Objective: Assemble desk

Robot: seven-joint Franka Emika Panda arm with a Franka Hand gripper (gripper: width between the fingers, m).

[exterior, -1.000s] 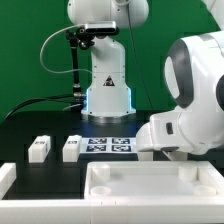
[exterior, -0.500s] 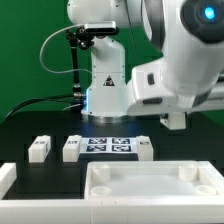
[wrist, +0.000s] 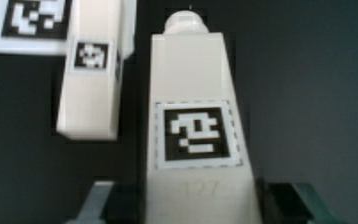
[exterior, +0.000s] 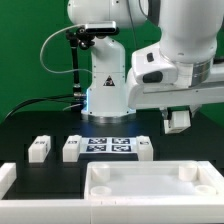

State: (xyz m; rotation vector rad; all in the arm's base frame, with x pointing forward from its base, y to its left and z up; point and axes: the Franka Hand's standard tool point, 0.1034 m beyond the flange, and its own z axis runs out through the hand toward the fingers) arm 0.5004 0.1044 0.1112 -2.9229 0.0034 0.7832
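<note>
The fingers [wrist: 105, 205] are clenched on a leg [wrist: 197, 110], one on each side of the end opposite its rounded tip. The tagged face is turned to the wrist camera and the rounded tip points away. In the exterior view the leg hangs under the arm, well clear of the counter [exterior: 20, 135], toward that view's right.

Below and to the left in that view, a spare leg [wrist: 91, 85] lies on the counter just beside the marker board [exterior: 110, 146]. Two more legs [exterior: 38, 148] [exterior: 71, 148] stand on the board's other side, toward the exterior view's left. The panel [exterior: 140, 166] lies nearest the camera with its corner sockets facing up, and none of the visible sockets has a leg in it.

The step in hand looks like the carry: one leg is picked up and on its way to a socket, so assembly has barely begun.

The next move calls for bringing the leg over a corner socket, most likely the near one on the exterior view's right. The leg's end must be squared to the hole before it is lowered and pressed or turned home. A small tilt in the grasp could make it jam on the rim.
</note>
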